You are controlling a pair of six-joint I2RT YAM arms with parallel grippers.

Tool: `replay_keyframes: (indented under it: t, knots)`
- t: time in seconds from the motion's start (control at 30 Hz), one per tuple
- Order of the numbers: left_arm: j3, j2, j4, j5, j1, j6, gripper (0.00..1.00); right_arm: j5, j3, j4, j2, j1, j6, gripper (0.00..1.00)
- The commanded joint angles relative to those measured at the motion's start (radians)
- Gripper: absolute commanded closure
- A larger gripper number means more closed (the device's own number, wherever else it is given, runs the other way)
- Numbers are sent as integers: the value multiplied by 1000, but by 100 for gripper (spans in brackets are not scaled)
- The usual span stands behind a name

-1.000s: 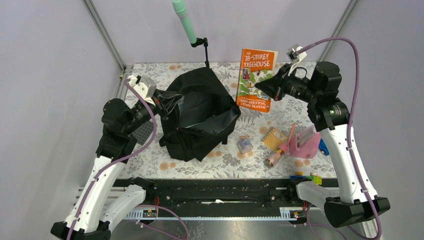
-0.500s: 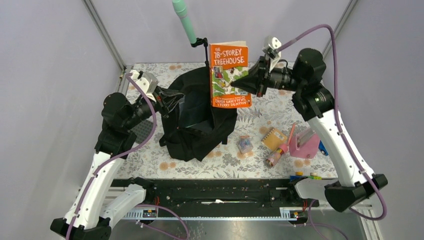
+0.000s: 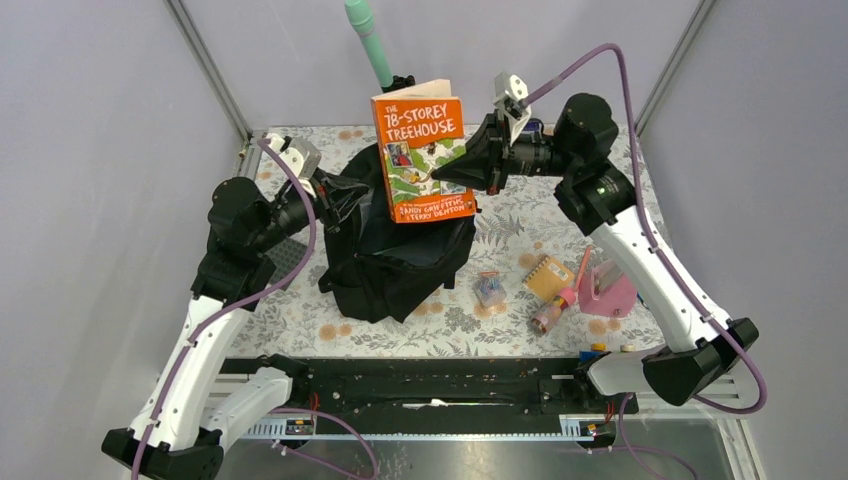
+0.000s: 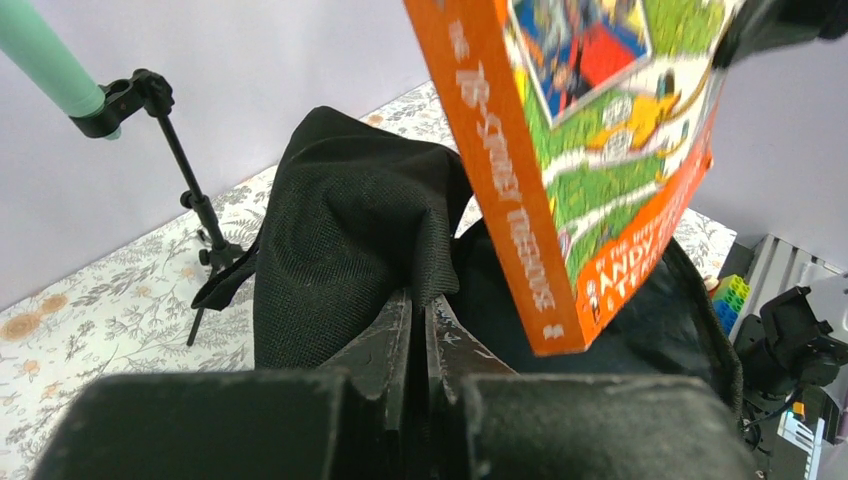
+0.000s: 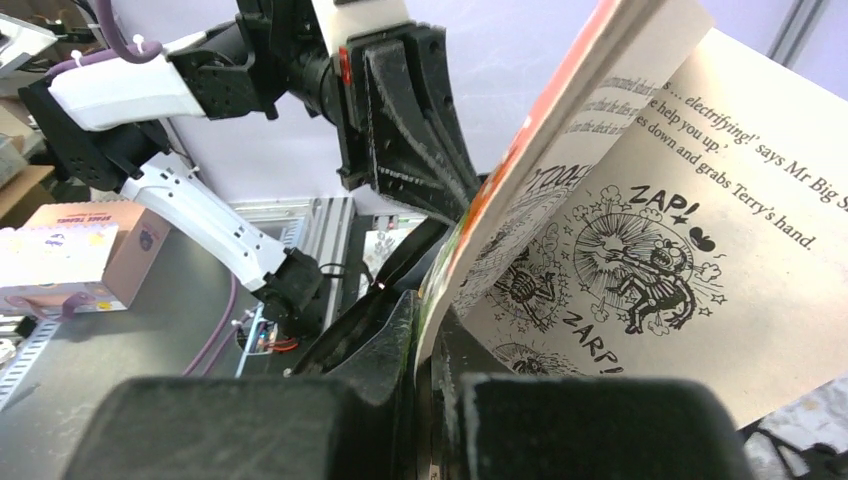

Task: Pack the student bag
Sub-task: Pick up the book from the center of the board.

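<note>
The student bag, a large black backpack, sits open at the table's middle left. My left gripper is shut on its upper rim, holding the mouth open; the pinched fabric shows in the left wrist view. My right gripper is shut on the front cover of an orange book, "The 78-Storey Treehouse", and holds it upright in the air above the bag's opening. The book also shows in the left wrist view, and the right wrist view shows its inner pages fanned open.
A small notebook, a pink item, a small packet and other bits lie on the floral table right of the bag. A green-tipped stand rises behind the bag. Coloured bricks sit at the front right edge.
My right gripper has lifted the book off the back of the table and carried it left, from beside the bag to above its opening. My left gripper keeps hold of the bag's rim.
</note>
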Motion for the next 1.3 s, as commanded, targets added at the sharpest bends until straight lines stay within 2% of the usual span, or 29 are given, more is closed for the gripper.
replay_keyframes:
  t: [0.0,0.07,0.23,0.4,0.53,0.67,0.93,1.17,1.27]
  knots:
    - [18,9,-12,-79,5,-16,100,4,-82,199,-51,20,43,100]
    - [18,8,-12,-84,5,-22,100,19,-124,194,-69,19,32,100]
    - [18,-8,-13,-85,6,-35,89,36,-208,190,-96,20,30,100]
    - [1,-48,3,-93,5,-60,64,48,-262,181,-115,20,28,100]
    - [-10,-81,30,-93,5,-88,35,48,-291,176,-120,19,39,100]
    - [-5,-111,56,-91,4,-135,24,55,-343,189,-137,20,57,100]
    - [-10,-134,209,-43,-29,-400,20,72,-395,174,-158,19,58,100]
    - [3,-58,197,-49,-202,-523,20,104,-392,181,-163,19,48,100]
    - [1,-22,159,-90,-273,-525,20,113,-396,190,-165,20,50,100]
